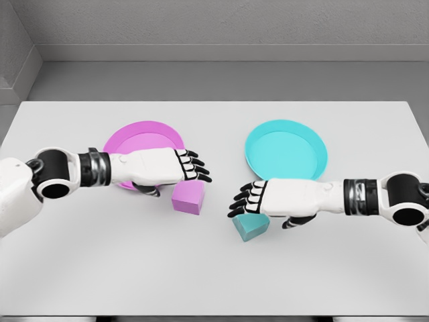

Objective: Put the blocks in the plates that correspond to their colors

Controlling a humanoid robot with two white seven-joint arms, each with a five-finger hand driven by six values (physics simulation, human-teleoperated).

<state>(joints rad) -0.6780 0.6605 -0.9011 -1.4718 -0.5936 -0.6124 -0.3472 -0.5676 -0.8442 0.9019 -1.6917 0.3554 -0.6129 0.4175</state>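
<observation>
Left robot hand (175, 166) open over pink block (188, 198) — right robot hand (258, 200) open, half-hiding cyan block (251, 228).

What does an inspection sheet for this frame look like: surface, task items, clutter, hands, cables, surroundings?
Surface: white table, flat and evenly lit.
Job's things: pink plate at left holds nothing visible; cyan plate at right holds nothing; pink block on the table beside the pink plate; cyan block on the table below the cyan plate.
Clutter: nothing seen.
Hands: left hand open, over the pink plate's near edge, above the pink block; right hand open, over the cyan block, partly hiding it. Neither holds a block.
Cables: nothing seen.
Surroundings: grey wall and grey floor behind the table.
</observation>
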